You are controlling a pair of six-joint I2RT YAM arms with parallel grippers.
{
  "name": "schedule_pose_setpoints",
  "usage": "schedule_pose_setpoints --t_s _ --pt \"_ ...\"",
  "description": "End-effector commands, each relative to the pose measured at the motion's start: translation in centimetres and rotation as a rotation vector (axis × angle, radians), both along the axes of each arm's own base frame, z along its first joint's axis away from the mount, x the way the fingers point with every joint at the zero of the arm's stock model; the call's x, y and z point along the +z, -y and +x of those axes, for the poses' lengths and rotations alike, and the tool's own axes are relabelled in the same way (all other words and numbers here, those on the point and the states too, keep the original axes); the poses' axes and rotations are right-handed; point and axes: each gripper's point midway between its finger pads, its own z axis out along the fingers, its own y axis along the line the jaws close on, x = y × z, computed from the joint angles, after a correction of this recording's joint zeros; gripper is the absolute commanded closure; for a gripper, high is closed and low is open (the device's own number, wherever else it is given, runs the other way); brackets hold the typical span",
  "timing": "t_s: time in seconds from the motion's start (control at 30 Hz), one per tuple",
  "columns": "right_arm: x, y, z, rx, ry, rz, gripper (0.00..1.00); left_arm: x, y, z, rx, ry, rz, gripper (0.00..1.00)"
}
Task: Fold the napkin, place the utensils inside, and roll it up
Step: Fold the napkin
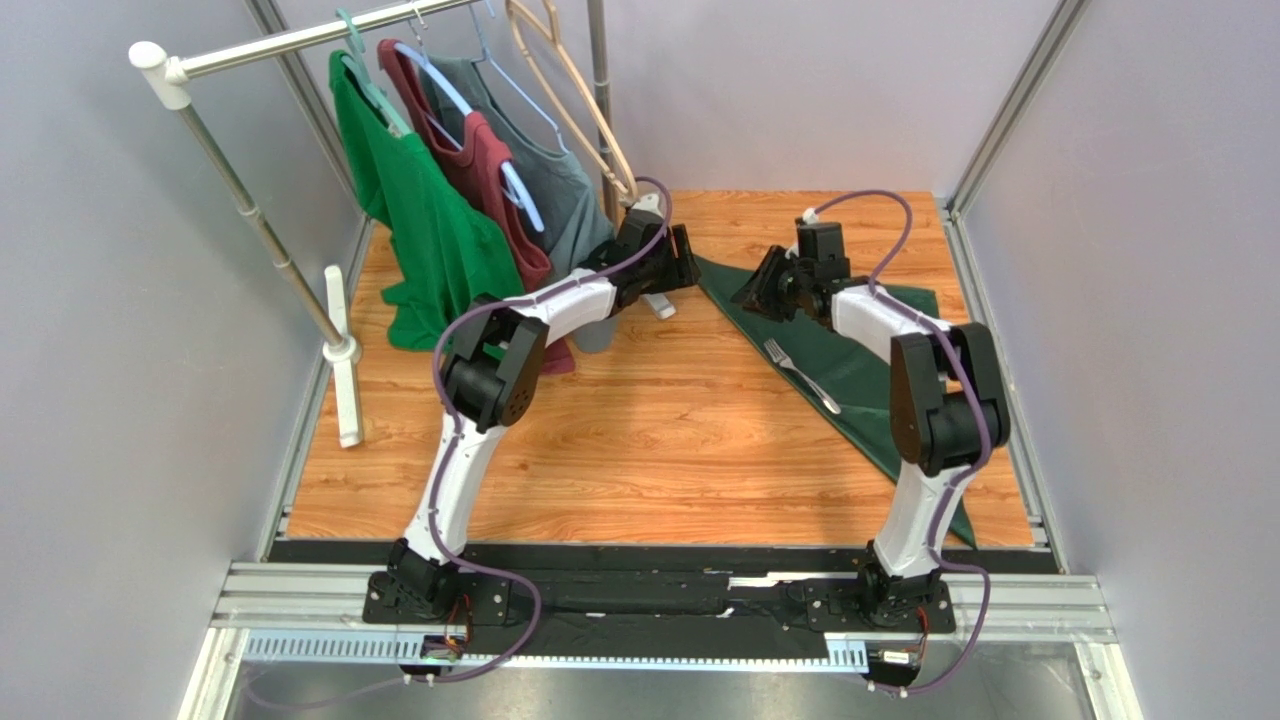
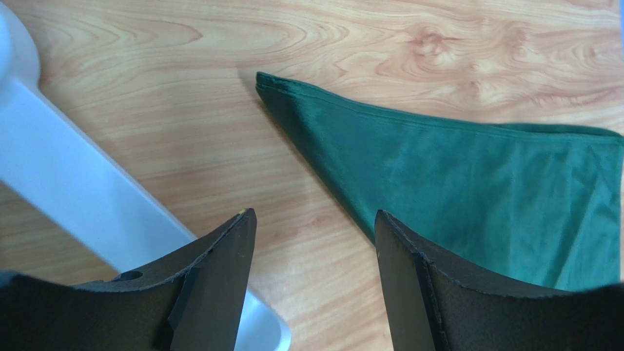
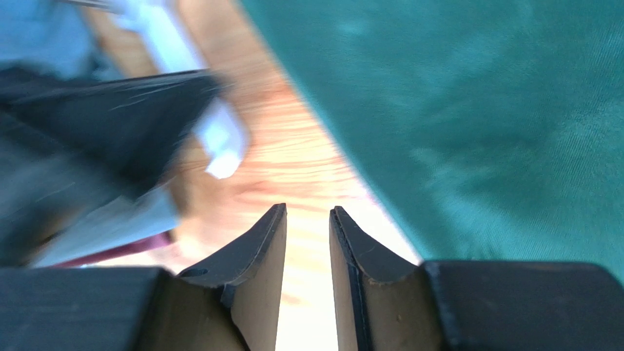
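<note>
The napkin [image 1: 849, 360], a dark green cloth, lies folded to a long triangle on the right part of the wooden table [image 1: 661, 435], with one sharp corner pointing to the middle at the far side. The small silver fork [image 1: 801, 375] lies on it, near its left edge and slanted. The left gripper [image 2: 315, 216] hangs just beside that sharp corner, over bare wood. Its jaws stand wide and hold nothing. Beside it is the white foot of the clothes rack [image 2: 73, 183]. The right gripper [image 3: 307, 208] is low at the napkin's left edge, with only a narrow gap between its fingers; wood shows through the gap and nothing is held. On the rack hang a bright green shirt [image 1: 421, 210], a dark red one [image 1: 484, 165] and a grey one [image 1: 559, 188].
</note>
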Motion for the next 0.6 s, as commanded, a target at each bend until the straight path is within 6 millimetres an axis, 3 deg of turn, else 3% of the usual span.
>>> schedule_pose_setpoints --t_s 0.0,0.13,0.57 --pt "6.3 -0.2 -0.5 0.022 0.149 0.022 0.68 2.9 0.6 2.5 0.045 0.048 -0.105 0.31" --pt "8.7 0.0 -1.6 0.024 0.190 0.027 0.68 2.8 0.8 3.5 0.089 0.040 -0.164 0.32" --pt "10.5 -0.4 -3.1 0.044 0.211 0.066 0.68 0.4 -0.3 4.4 0.254 -0.079 -0.183 0.37"
